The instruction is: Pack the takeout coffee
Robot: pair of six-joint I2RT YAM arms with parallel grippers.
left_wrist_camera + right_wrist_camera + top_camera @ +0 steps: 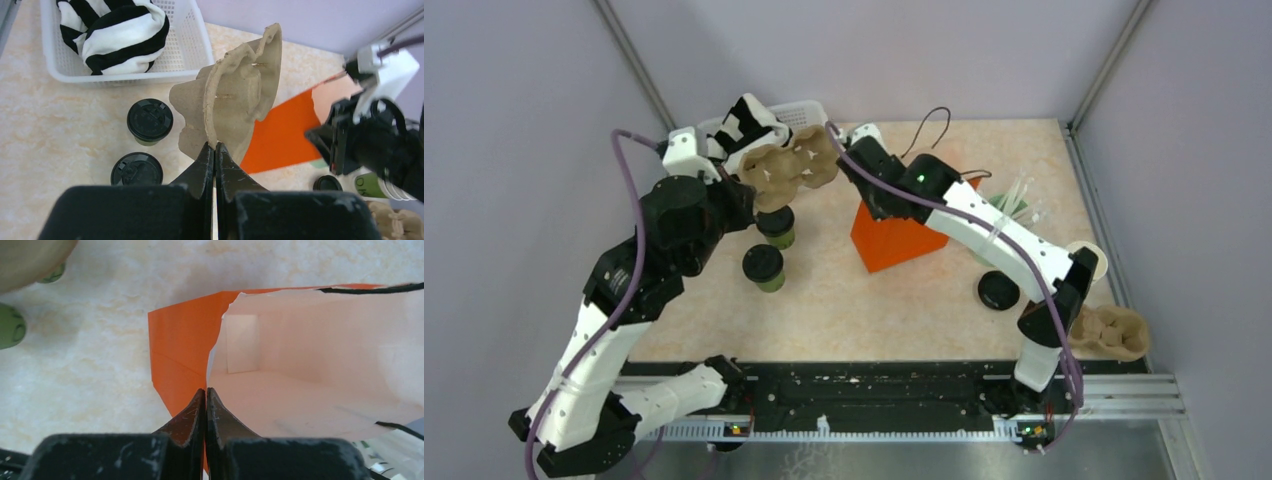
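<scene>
Two takeout coffee cups, dark green with black lids, stand side by side on the table [775, 225] [763, 266]; the left wrist view shows them from above [150, 120] [136, 170]. My left gripper [215, 146] is shut on the edge of a brown pulp cup carrier [240, 95], held tilted in the air above the cups [789, 165]. My right gripper [206, 390] is shut on the rim of an orange paper bag [180, 355] standing open, its pale inside showing.
A white basket [125, 75] with a striped cloth [115, 30] sits at the back left. A loose black lid [998, 290], a tumbler of straws [1014, 205] and a second pulp carrier [1114, 332] lie to the right.
</scene>
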